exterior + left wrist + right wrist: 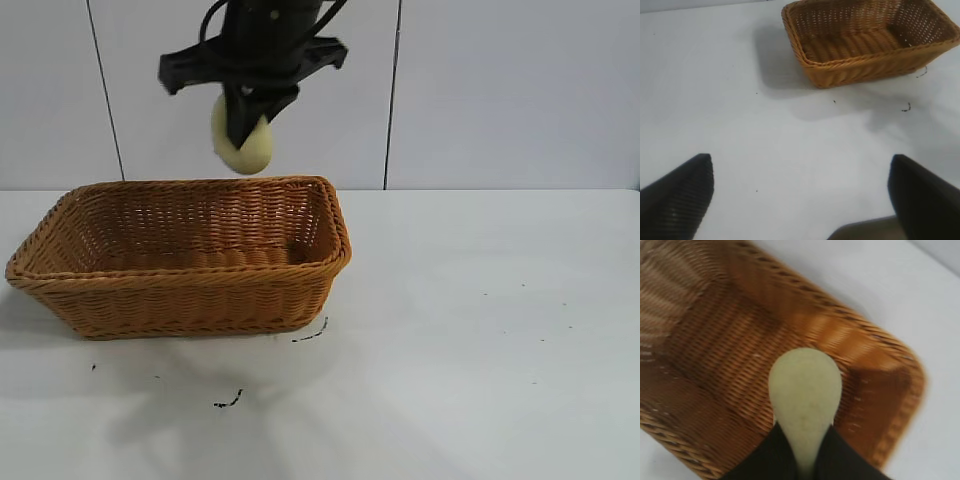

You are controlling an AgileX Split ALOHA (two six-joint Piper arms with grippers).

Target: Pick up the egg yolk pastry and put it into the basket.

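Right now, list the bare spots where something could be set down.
The basket floor is bare, below the pastry pinched in the right pincer. The table right of the basket is open, bar dark specks in front.

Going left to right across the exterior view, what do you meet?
The basket first, then the right gripper holding the egg yolk pastry above its right half, then bare table out to the right edge.
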